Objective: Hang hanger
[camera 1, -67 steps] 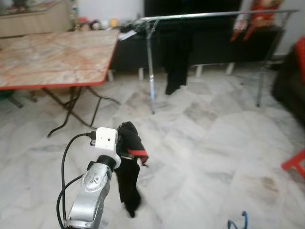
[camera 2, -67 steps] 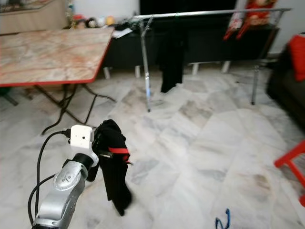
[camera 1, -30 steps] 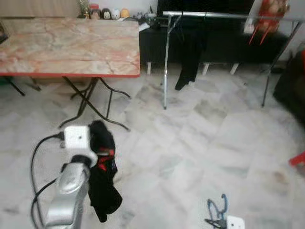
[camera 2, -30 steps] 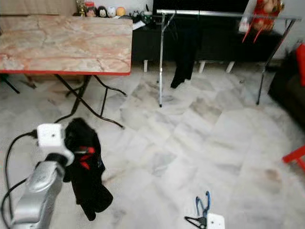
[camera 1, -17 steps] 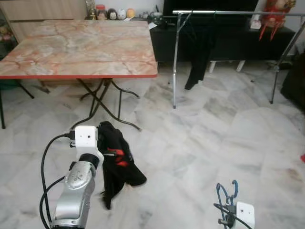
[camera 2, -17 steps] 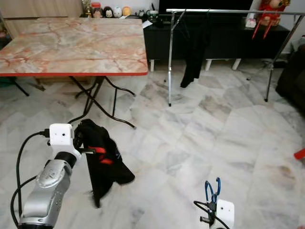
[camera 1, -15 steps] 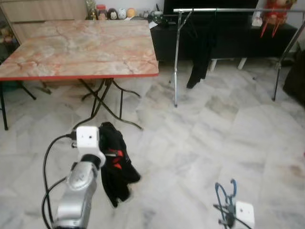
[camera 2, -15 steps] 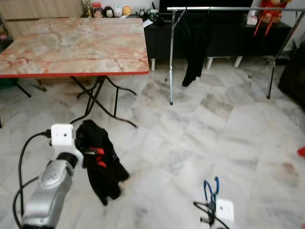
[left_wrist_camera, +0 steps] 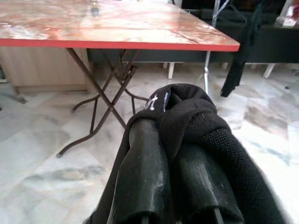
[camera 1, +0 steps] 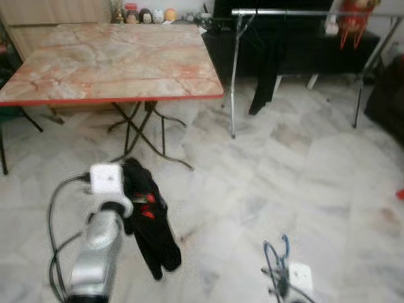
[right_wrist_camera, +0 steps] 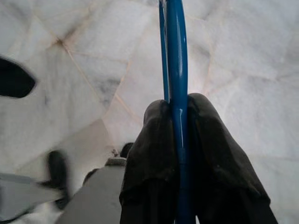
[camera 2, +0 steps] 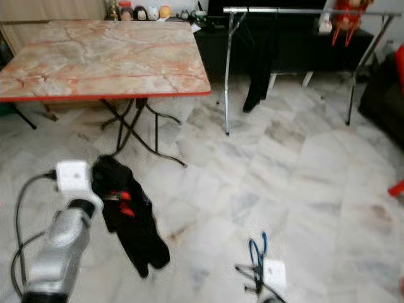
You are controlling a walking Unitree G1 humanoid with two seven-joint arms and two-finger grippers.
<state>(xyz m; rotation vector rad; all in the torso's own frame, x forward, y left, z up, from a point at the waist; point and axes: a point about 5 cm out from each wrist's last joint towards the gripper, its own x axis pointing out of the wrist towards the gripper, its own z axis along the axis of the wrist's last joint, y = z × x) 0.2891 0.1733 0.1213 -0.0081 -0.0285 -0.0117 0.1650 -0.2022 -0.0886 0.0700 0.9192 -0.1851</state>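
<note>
Right gripper [right_wrist_camera: 180, 135] low at 5 o'clock in the head views, fingers [right_wrist_camera: 154, 154] clamped on blue hanger [right_wrist_camera: 176, 60], hook rising above marble floor [camera 1: 303, 183]. Left gripper [left_wrist_camera: 170, 140] at 7 o'clock, fingers [left_wrist_camera: 142, 163] pressed together inside black garment [camera 1: 150, 224], red patch showing, cloth dangling toward floor. Folding table [camera 1: 113, 60] at 11 o'clock. Clothes rack [camera 2: 303, 11] at 1 o'clock, well apart from hanger, dark clothing [camera 2: 259, 57] suspended from its bar, red item on black cabinet behind.
</note>
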